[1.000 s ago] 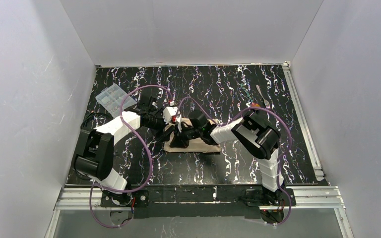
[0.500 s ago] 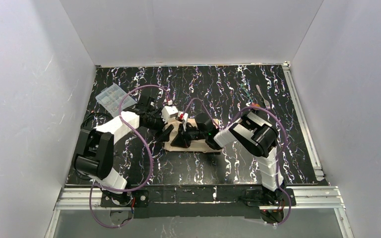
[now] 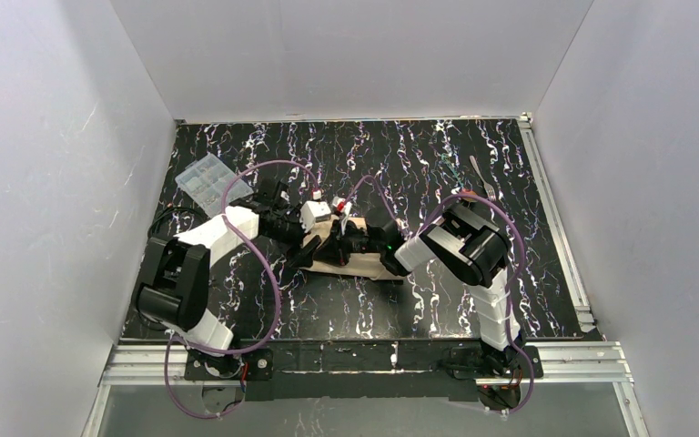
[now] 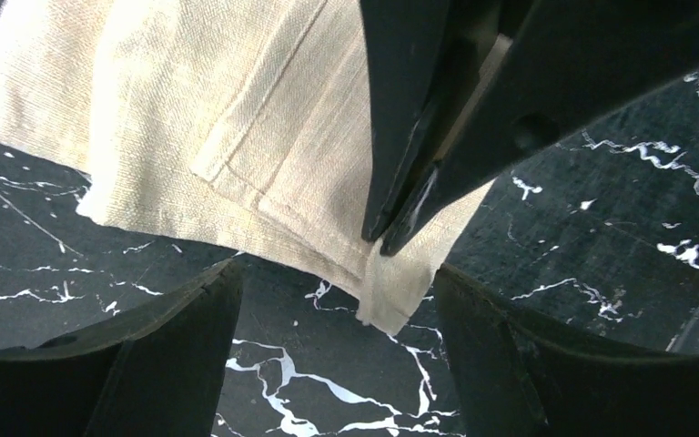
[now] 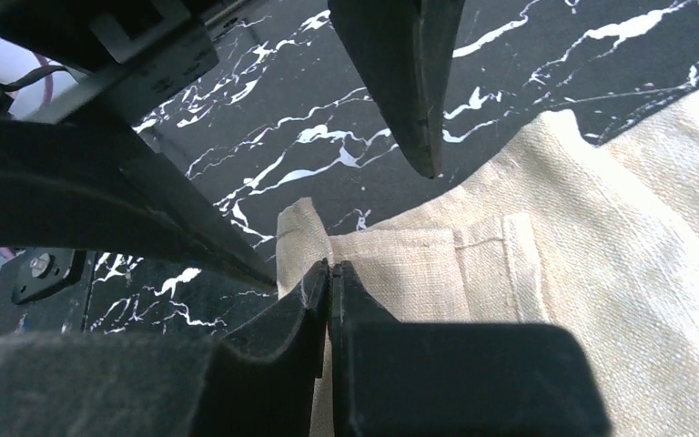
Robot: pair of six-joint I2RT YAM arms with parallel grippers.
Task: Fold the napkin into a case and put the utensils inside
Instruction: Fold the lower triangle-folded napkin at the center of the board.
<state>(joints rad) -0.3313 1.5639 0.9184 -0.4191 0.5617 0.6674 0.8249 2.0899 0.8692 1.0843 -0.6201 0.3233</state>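
The napkin (image 3: 357, 264) lies folded into a narrow layered tan strip on the black marbled table. My right gripper (image 3: 335, 248) is shut on the strip's left end corner. In the right wrist view its closed tips (image 5: 329, 269) pinch the napkin (image 5: 601, 255). My left gripper (image 3: 313, 246) is open, its fingers straddling that same corner without touching it. In the left wrist view the left gripper (image 4: 337, 355) hovers over bare table just off the napkin (image 4: 191, 137). The silver fork (image 3: 482, 177) lies at the back right. The spoon is partly visible left of the fork, by my right arm.
A clear plastic compartment box (image 3: 202, 179) sits at the back left. White walls close in the table on three sides. A metal rail (image 3: 555, 218) runs along the right edge. Purple cables loop over both arms.
My right gripper has moved slightly right and toward the back. My left gripper has shifted slightly right toward it. The strip's left end has turned a little.
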